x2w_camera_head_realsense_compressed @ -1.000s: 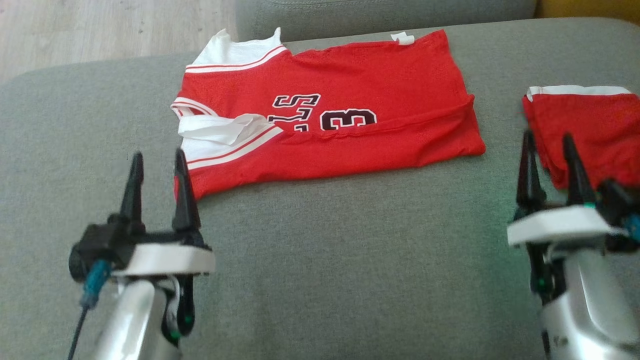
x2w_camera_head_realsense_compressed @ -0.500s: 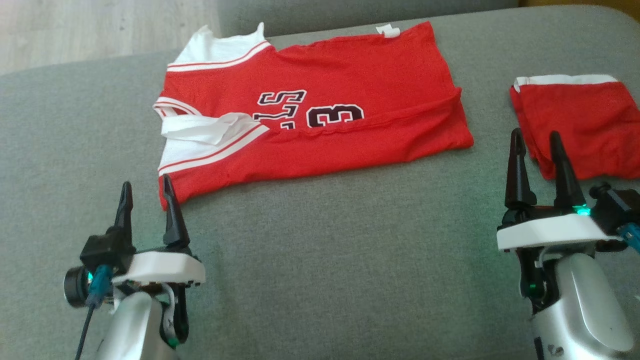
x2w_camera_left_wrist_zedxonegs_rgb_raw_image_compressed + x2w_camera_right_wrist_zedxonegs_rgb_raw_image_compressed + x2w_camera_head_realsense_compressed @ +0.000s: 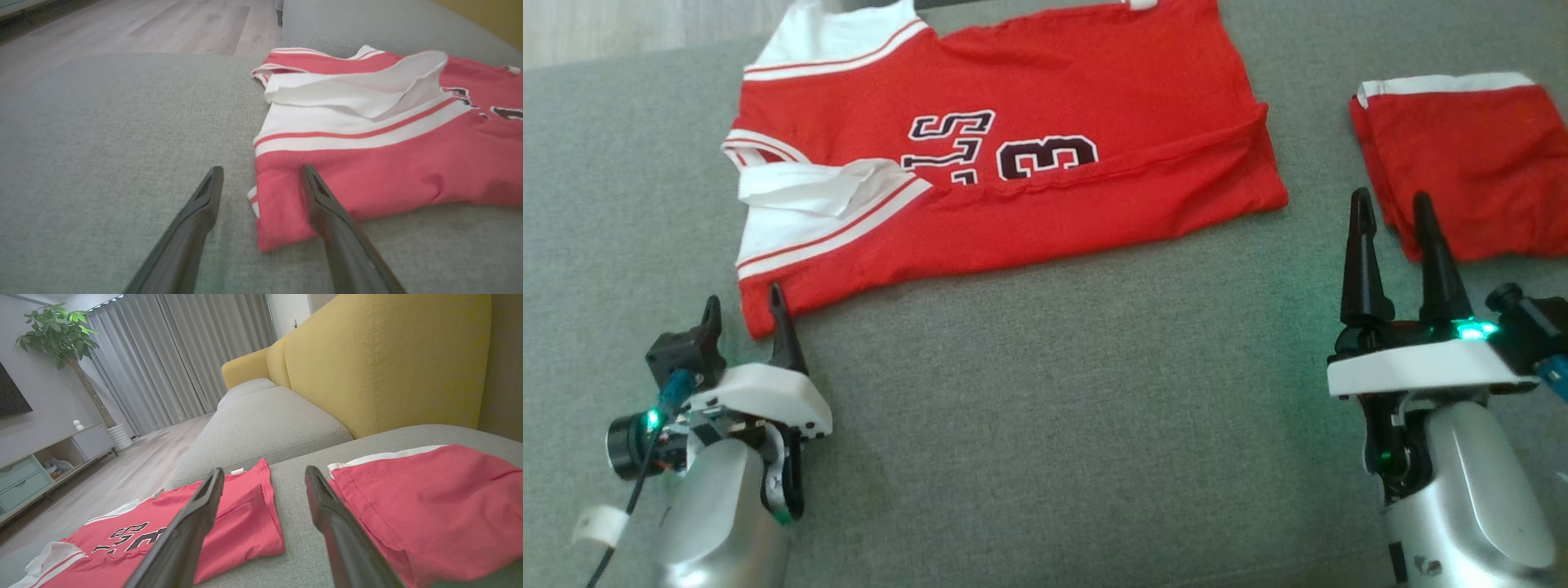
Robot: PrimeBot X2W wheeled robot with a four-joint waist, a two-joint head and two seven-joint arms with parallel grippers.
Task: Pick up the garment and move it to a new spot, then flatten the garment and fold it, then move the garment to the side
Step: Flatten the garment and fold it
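One grey cushion (image 3: pixel 1045 425) beside wood floor (image 3: pixel 163 24); left gripper (image 3: pixel 743 296), right gripper (image 3: pixel 1390 196) both gape empty.

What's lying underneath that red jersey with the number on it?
The red jersey lies on a grey sofa cushion. Its near edge is folded over, covering the lower part of the lettering; anything else beneath is hidden.

A grey sofa (image 3: pixel 265 416) is being backed by yellow cushions (image 3: pixel 388 363). Beyond the sofa, grey curtains (image 3: pixel 175 355) are being hung full-height. Beside the sofa, pale wood floor (image 3: pixel 135 469), a potted tree (image 3: pixel 57 330) and a low cabinet (image 3: pixel 49 457) are being softly lit.
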